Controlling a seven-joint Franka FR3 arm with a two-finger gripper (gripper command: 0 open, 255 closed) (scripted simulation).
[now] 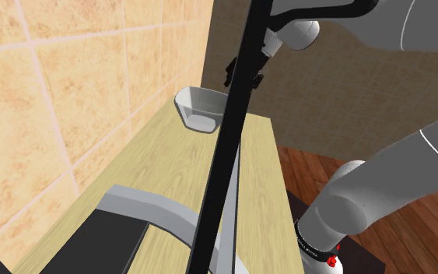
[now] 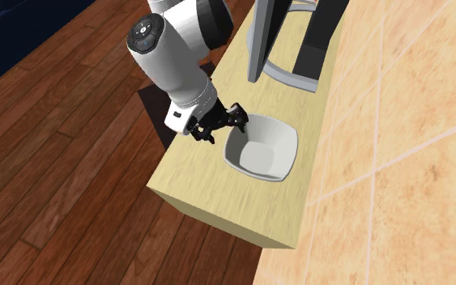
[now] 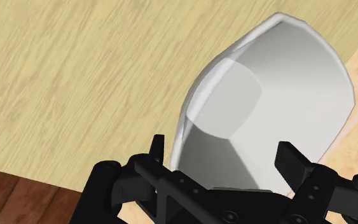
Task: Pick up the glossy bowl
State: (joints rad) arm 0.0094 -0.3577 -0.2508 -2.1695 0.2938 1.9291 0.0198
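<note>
Straddling the near rim of the white bowl [image 3: 266, 89]: hand [image 3: 223, 151] released, nothing gripped | bowl sits on tabletop [image 3: 75, 83] beside tiled wall [image 2: 396, 121], unlifted | reach looks unfinished | left: lower over the rim, clench and lift

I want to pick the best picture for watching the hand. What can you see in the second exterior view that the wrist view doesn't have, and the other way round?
Second exterior view: the white arm bent over the counter, a grey curved stand further along it, and the bowl with its whole rim.
Wrist view: the two black fingers up close, standing apart, with the bowl's near wall between them.
Both: the white bowl, the gripper, the light wooden counter, the tiled wall and the brown wooden floor.
</note>
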